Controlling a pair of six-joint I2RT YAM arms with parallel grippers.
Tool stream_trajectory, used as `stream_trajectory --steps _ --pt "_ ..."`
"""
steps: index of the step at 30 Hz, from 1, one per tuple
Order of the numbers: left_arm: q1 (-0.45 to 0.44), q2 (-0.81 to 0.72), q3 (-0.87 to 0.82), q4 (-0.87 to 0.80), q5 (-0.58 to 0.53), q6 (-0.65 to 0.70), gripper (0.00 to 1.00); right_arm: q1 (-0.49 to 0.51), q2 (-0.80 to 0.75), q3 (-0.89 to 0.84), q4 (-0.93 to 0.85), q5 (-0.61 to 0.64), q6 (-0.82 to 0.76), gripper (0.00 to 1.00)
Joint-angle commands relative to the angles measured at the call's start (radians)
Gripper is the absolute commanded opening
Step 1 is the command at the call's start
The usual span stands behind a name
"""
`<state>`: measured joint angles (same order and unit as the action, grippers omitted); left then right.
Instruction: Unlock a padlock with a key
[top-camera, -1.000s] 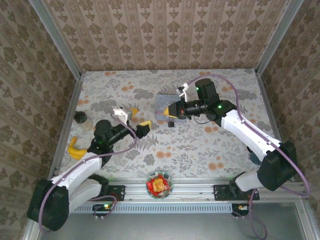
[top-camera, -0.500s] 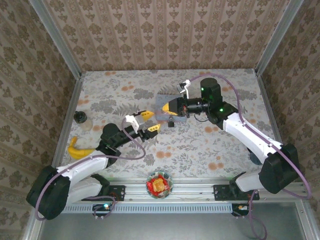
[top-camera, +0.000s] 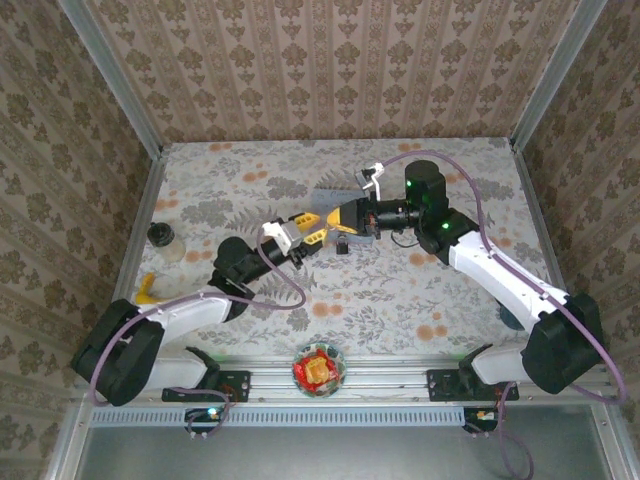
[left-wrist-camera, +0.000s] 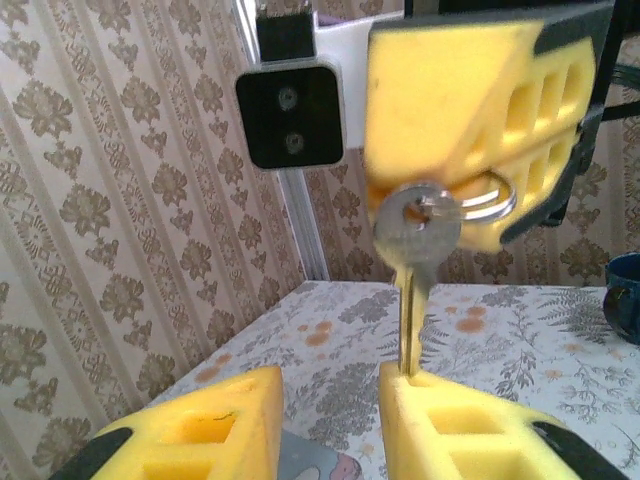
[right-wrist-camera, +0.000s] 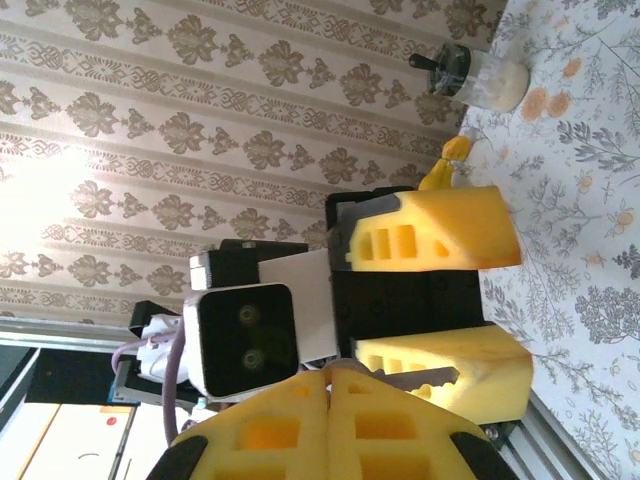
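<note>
Above the middle of the table (top-camera: 420, 300), the key (left-wrist-camera: 416, 228) is being held up by the right gripper (top-camera: 338, 219). Its yellow fingers are being pressed together on the key's round head, and the key ring (left-wrist-camera: 487, 205) is being caught at the same spot. In the left wrist view the blade is being pointed down toward the left gripper (left-wrist-camera: 330, 415), whose jaws are standing apart with a clear gap between them. The blade is being touched along the inner edge of one finger, but nothing is being clamped there yet.

The padlock (top-camera: 342, 247) is being left on the table, just beside the two meeting grippers in the top view, and it is being touched by neither. Whether its shackle is closed cannot be told, as it is too small there.

As a judgement, only the first part of the task is being counted as done: the key is off the table and under control. A hand-over or a regrasp of the key between the two grippers seems to be in progress. All of the unlocking is being judged as left: the padlock is not being steadied, the key is not being brought to the keyhole, and no turn is being made.
</note>
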<state>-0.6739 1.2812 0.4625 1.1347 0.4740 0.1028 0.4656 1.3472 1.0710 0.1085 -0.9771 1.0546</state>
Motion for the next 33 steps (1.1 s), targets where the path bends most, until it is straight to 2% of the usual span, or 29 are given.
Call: stream_trajectory --steps 1,16,18,22,24,33 --pt "-0.013 0.004 0.036 0.056 0.038 0.006 0.34 0.004 -0.017 -0.007 0.027 -0.012 0.011 0.0" --pt "-0.024 0.005 0.052 -0.002 0.054 0.03 0.4 0.005 -0.005 -0.014 0.033 -0.008 0.011 0.0" --pt "-0.023 -0.002 0.04 -0.014 0.063 0.031 0.43 0.004 -0.01 -0.014 0.031 -0.006 0.01 0.0" --pt "-0.023 -0.025 0.021 -0.08 0.068 0.031 0.58 0.004 -0.013 -0.005 0.008 0.003 -0.002 0.0" --pt "-0.024 -0.032 0.012 -0.096 0.06 0.027 0.61 0.004 -0.013 0.001 -0.02 0.013 -0.018 0.0" --pt "-0.042 -0.008 0.011 -0.011 -0.026 -0.036 0.6 0.014 -0.014 0.002 -0.05 0.046 -0.045 0.0"
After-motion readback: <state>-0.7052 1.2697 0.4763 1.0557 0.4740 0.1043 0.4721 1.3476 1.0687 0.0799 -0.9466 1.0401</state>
